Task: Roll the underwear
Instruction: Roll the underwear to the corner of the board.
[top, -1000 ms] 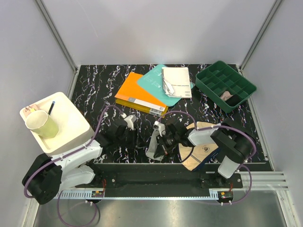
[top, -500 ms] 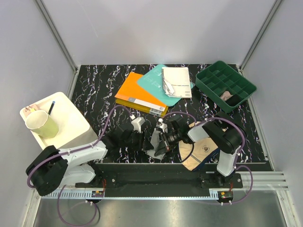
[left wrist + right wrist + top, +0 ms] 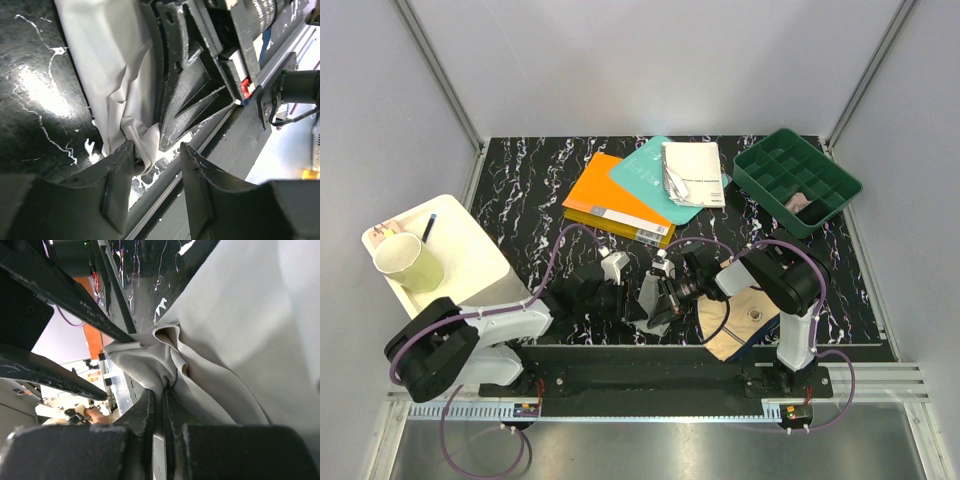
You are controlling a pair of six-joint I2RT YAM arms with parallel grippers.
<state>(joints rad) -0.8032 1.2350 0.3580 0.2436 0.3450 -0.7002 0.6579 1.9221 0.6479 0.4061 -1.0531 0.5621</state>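
Observation:
The light grey underwear [image 3: 651, 310] lies bunched near the table's front edge between my two grippers, and shows as smooth grey fabric [image 3: 107, 75] in the left wrist view. My right gripper [image 3: 164, 390] is shut on a puckered fold of this grey underwear [image 3: 240, 340]. My left gripper [image 3: 157, 152] is open at the fabric's lower corner. One of its fingers [image 3: 117, 180] touches the fold and the fabric lies in the gap between the jaws. The beige underwear [image 3: 744, 318] with navy edging lies flat under the right arm.
An orange book [image 3: 613, 200], a teal book [image 3: 645, 172] and a spiral notebook [image 3: 692, 173] lie at the back centre. A green compartment tray [image 3: 767, 183] stands back right. A white tray [image 3: 470, 255] with a cup [image 3: 408, 262] sits at the left. The metal front rail [image 3: 235, 145] runs close by.
My left gripper has moved right and nearer, up to the grey underwear beside the right gripper. The right gripper has kept its hold on the fabric while its arm folded in closer.

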